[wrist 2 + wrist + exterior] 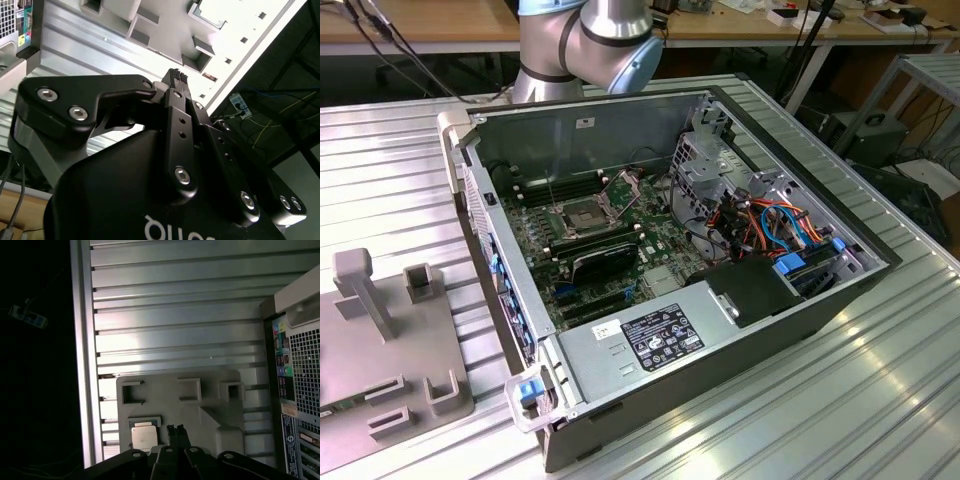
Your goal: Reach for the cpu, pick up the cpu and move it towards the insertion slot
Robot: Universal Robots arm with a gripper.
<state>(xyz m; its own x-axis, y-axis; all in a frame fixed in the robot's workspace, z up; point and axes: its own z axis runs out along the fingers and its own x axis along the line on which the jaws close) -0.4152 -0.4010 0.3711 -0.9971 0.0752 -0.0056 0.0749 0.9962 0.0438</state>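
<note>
The black two-fingered claw [175, 430] has its slim tips pressed together with nothing between them; the second wrist view shows the same claw [177, 74] from behind its dark body. It hangs well above the work, so the step in hand looks like the reach, with no grasp begun.

Beneath it, in the first wrist view, the cpu [142, 434] lies flat in a square pocket of a pale grey moulded fixture plate [210, 390]. The cpu is a small thin square chip with a smooth beige-silver face and a darker rim around it. It is off the line of the tips, not directly under them.

To do this reach well, I judge the tips should be spread before coming down and centred over the chip. They should be lowered straight so they meet two opposite edges, not the flat face. The pocket walls seem to leave little room, and a tilted approach could jam or tip the chip.

The plate rests on a ribbed aluminium counter [410, 180]. Farther off, in the exterior view, an open black computer case [800, 320] stands beside the plate on its right. Inside it is the insertion slot [578, 217], a silver-framed square socket with its hinged bracket [620, 190] raised, well apart from the chip.
</note>
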